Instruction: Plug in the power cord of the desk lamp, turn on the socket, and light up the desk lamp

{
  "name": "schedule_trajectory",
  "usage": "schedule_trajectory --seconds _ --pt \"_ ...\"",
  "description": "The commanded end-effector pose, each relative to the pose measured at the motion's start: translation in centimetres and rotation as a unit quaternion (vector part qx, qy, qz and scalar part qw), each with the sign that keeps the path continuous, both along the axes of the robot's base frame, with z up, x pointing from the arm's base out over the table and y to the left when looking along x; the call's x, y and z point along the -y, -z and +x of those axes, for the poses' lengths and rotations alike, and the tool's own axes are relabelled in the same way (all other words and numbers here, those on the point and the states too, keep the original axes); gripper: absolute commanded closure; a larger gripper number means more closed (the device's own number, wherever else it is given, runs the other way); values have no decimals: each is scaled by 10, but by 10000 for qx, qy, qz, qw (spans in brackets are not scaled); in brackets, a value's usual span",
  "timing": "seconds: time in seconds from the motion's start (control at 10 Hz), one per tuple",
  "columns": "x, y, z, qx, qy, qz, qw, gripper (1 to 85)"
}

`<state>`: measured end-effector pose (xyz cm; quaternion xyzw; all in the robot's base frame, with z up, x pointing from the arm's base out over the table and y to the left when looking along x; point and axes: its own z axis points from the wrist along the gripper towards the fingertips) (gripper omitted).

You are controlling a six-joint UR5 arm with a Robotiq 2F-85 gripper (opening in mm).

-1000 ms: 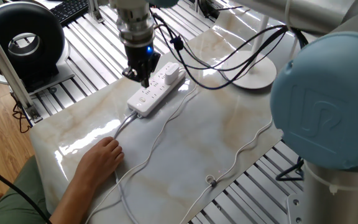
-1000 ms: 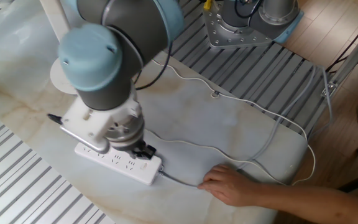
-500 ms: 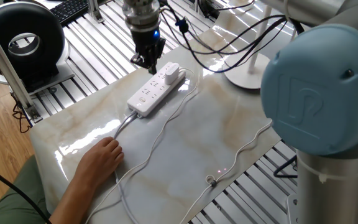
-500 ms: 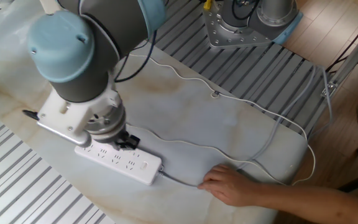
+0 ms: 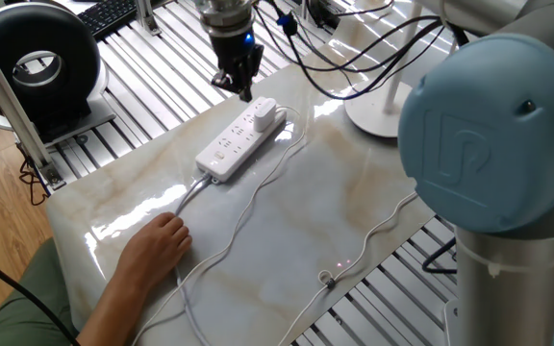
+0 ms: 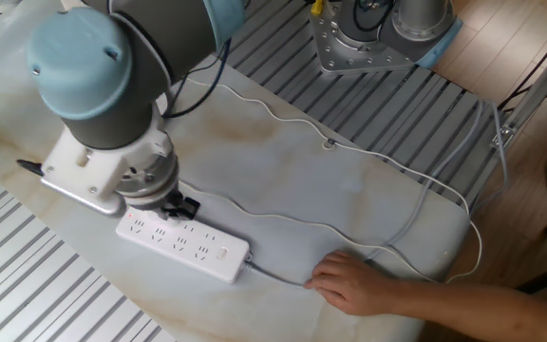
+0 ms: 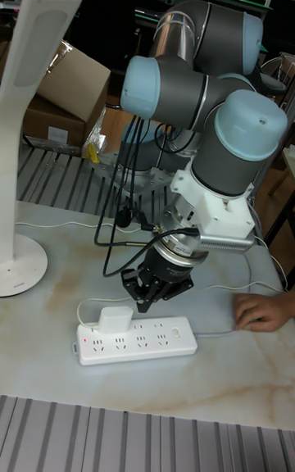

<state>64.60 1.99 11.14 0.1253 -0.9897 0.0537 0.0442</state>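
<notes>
The socket (image 5: 238,140) is a long white power strip lying on the marble table, also seen in the other fixed view (image 6: 184,246) and the tall view (image 7: 139,340). The power cord's square white plug block (image 5: 264,112) sits in an outlet near the strip's far end (image 7: 115,319), and its thin cable (image 6: 349,152) trails across the table. My gripper (image 5: 242,88) hangs just above and behind that end, shut and holding nothing (image 7: 147,300). The desk lamp has its round base (image 5: 373,115) at the back, and its pole rises out of the top of the view.
A person's hand (image 5: 158,244) rests on the table near the strip's thick cable, also seen in the other fixed view (image 6: 349,283). A black ring-shaped device (image 5: 37,60) stands off the table at the left. Black robot cables (image 5: 354,72) hang over the back.
My gripper has lifted a little and shifted a short way toward the strip's plug end. The strip, the plug and the hand have stayed put.
</notes>
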Motion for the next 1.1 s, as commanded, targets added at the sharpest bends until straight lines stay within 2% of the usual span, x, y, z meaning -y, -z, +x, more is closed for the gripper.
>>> schedule_trajectory --seconds 0.0,0.4,0.6,0.7,0.8,0.9,1.0 --pt "24 -10 0 -28 -112 -258 9996 847" --pt "68 -19 -15 -99 -418 -433 9981 847" --pt "104 -22 -30 -266 -440 -567 9971 847" --pt "124 -18 -31 -184 -548 -687 9960 847" --pt "144 -16 -32 -119 -655 -900 9937 847" --pt "166 -19 -35 -135 -739 -1161 9904 847" --pt "180 -20 -37 -147 -808 -1279 9884 847"
